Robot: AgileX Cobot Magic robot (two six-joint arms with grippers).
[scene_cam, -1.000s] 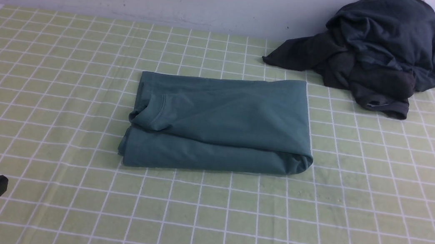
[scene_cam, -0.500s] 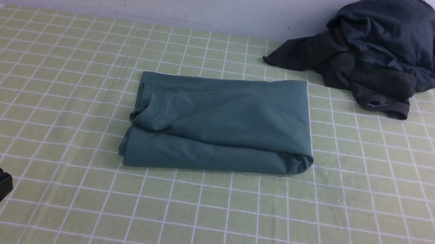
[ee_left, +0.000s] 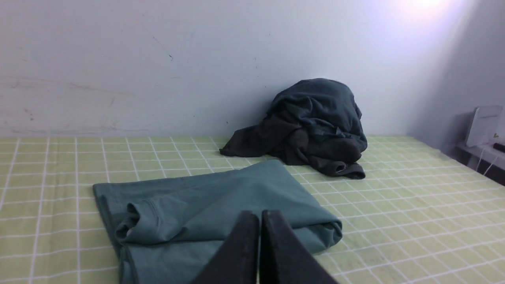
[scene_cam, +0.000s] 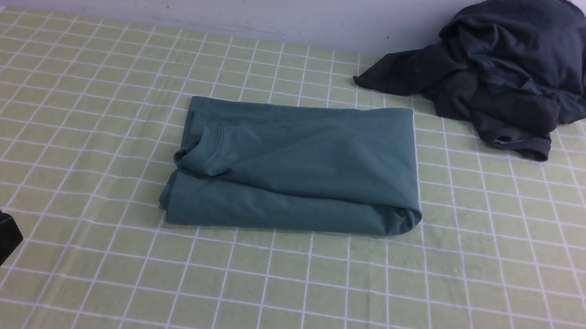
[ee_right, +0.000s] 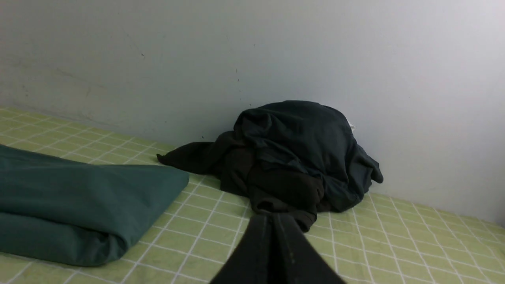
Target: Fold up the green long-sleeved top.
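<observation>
Green long-sleeved top [scene_cam: 295, 167] folded mid-bench [scene_cam: 478, 302], nothing gripping it, left end effector [ee_left: 260, 215] pressed closed, only its tip in the front view's corner, right end effector [ee_right: 275, 217] closed, seen only by its wrist camera, dark clothes pile [scene_cam: 501, 67] against wall.

A table covered in a pale green cloth with a white grid [scene_cam: 478, 302] ran back to a plain light wall. The green long-sleeved top [scene_cam: 298, 168] lay folded into a flat rectangle at the middle of the cloth. Beyond the top and to its right, a crumpled heap of dark charcoal garments [scene_cam: 508, 74] sat on the cloth against the wall, apart from the top.
</observation>
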